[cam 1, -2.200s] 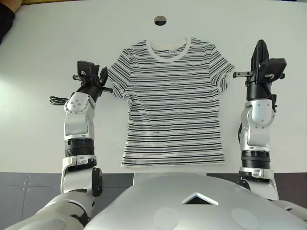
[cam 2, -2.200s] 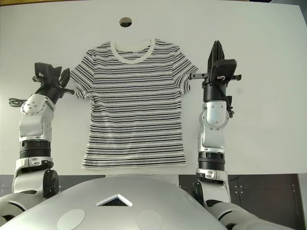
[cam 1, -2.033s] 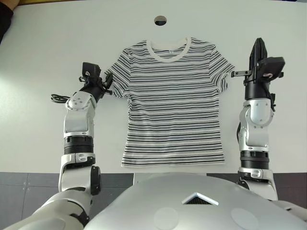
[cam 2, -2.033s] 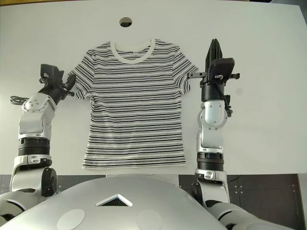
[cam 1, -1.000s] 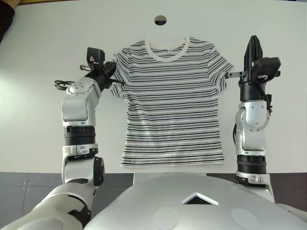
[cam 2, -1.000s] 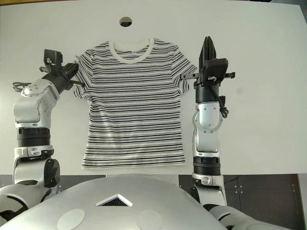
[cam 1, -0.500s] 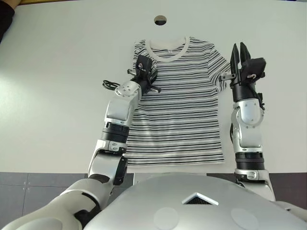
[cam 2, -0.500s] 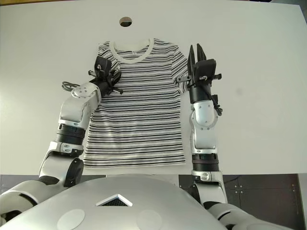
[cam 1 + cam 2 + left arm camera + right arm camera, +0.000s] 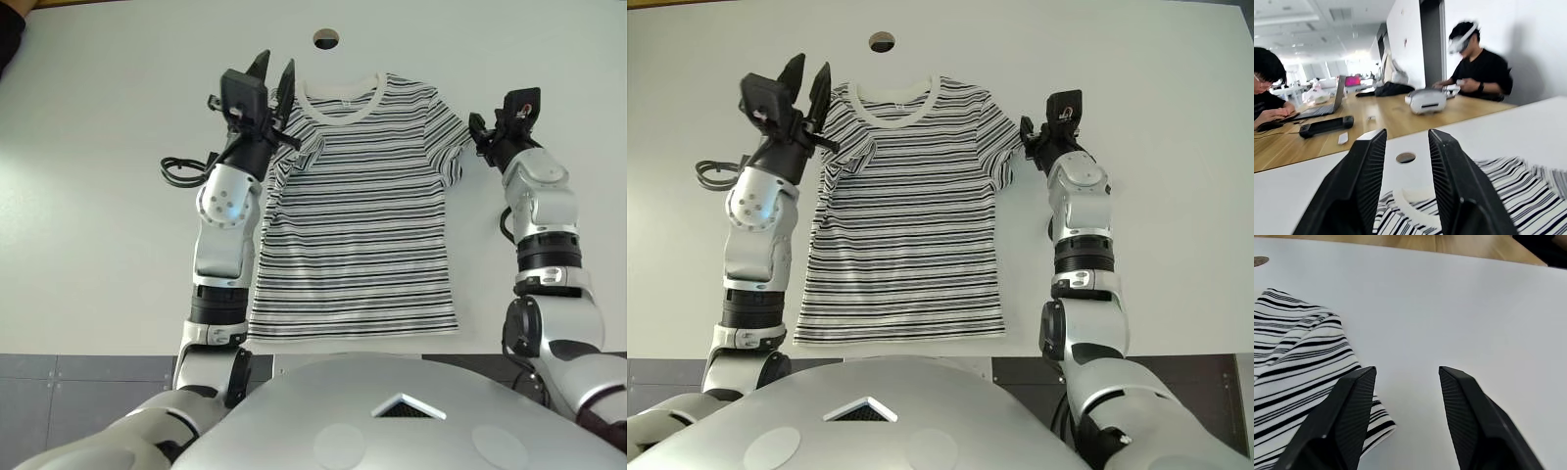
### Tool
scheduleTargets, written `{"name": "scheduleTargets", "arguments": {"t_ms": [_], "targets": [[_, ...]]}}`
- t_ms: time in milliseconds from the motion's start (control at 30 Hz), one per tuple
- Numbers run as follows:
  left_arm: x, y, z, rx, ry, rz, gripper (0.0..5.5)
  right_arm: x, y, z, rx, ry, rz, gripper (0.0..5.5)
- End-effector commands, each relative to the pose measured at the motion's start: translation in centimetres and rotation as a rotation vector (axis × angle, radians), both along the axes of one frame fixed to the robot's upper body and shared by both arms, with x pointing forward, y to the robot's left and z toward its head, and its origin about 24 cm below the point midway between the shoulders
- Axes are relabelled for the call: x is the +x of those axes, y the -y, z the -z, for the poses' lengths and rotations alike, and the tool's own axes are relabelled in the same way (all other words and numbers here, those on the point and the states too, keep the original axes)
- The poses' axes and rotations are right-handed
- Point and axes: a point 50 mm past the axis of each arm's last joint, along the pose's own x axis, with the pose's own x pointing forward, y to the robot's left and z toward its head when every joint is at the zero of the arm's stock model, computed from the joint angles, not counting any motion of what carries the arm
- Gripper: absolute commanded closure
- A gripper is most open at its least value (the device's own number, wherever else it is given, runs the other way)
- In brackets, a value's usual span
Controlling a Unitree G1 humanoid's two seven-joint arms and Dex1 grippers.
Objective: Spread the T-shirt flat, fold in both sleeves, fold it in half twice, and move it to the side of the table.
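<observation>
1. Left eye view — striped T-shirt (image 9: 358, 196) lies on the white table (image 9: 98, 196), left-hand sleeve folded in.
2. Left gripper (image 9: 275, 64) above that shoulder, fingers spread, empty.
3. Right gripper (image 9: 1406, 369) beside the right-hand sleeve — wide, empty.

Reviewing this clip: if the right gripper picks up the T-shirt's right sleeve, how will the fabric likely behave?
Probably floppy: the T-shirt lies thin and flat, its left sleeve already folded over with soft creases. Likely light, so it may drag across the smooth table if pulled.
</observation>
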Motion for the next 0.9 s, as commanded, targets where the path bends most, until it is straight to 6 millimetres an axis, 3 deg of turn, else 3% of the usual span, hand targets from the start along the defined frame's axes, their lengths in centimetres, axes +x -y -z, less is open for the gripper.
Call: {"name": "scheduleTargets", "arguments": {"t_ms": [33,267,400,500,767,900], "targets": [[-0.6,-0.7,-0.8,-0.03,0.047,0.005,3.93,0.2,0.2,0.5,0.034,-0.064,-0.017,3.13],[0.2,-1.2,0.0,-0.018,0.023,-0.047,3.93,-0.6,0.3,1.5,0.054,-0.131,-0.085,3.13],[0.3,-0.9,-0.5,-0.038,0.053,-0.034,3.93,-1.4,0.9,2.6,0.093,-0.215,-0.068,3.13],[0.3,-0.9,-0.6,-0.042,0.059,-0.032,3.93,-1.7,1.0,3.0,0.129,-0.267,-0.061,3.59],[0.3,-2.3,0.7,0.034,0.02,-0.105,5.23,-1.9,0.4,2.7,0.129,-0.27,-0.095,5.11],[0.4,-2.8,1.0,0.045,0.012,-0.123,5.4,-2.0,-0.4,2.3,0.136,-0.244,-0.134,5.36]]}}
